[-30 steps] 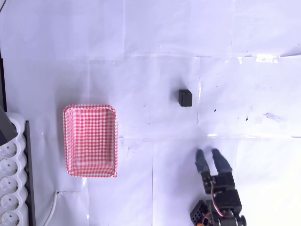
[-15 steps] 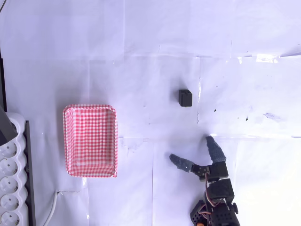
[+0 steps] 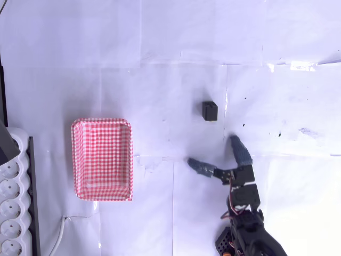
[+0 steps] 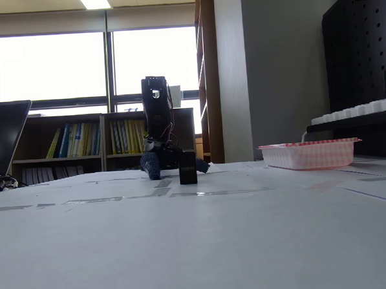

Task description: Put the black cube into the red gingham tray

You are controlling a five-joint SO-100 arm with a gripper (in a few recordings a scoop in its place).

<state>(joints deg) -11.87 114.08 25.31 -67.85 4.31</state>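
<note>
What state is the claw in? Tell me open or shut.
Open: in the overhead view the claw has its fingers spread wide, short of the black cube.

no readable text, labels, brands or numbers

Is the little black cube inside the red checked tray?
No, in the overhead view the black cube sits on the white table, well to the right of the red checked tray, which has nothing in it.
</note>
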